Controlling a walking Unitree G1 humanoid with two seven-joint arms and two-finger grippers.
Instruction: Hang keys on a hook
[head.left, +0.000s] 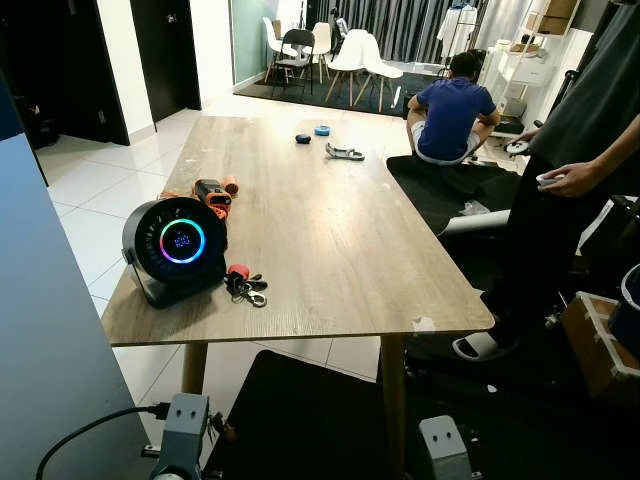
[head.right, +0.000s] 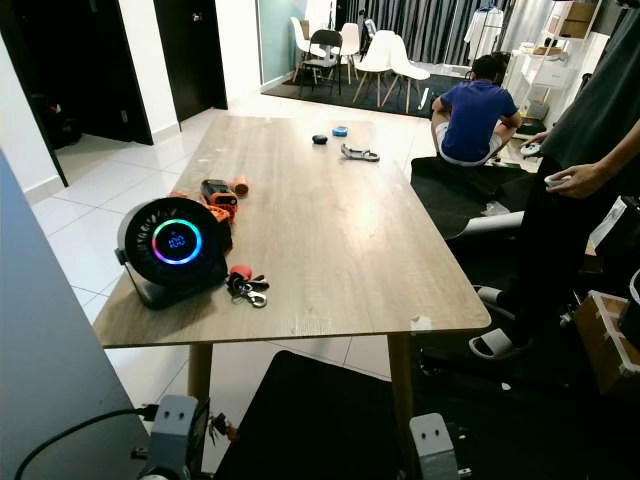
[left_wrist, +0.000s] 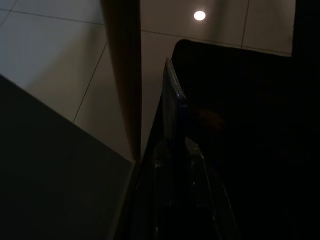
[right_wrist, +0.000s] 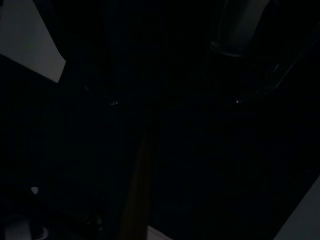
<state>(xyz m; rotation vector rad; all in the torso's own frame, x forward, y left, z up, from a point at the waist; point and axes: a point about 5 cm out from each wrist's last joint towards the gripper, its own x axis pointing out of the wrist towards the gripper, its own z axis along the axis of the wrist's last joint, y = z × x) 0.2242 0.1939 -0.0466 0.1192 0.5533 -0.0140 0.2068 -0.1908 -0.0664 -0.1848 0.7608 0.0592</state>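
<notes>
Keys (head.left: 246, 287) lying near the counter's (head.left: 340, 250) front-left corner, just beside the round fan (head.left: 177, 247), red fob touching its base. No hook visible anywhere. Could snag the fan or push the bunch off the near edge on a clumsy reach; loose rings likely to slip. Both arms low under the counter; left claw and right claw too dark: cannot tell whether open.

Keys (head.left: 246, 287) with red fob lie on wooden tabletop (head.left: 330, 240) near its front-left edge, just beside round black fan (head.left: 176, 248) with glowing ring. Orange-black tool (head.left: 211, 194) behind fan. Far end: small dark items. Person standing (head.left: 560, 200) at right, another seated on floor (head.left: 450, 118).
</notes>
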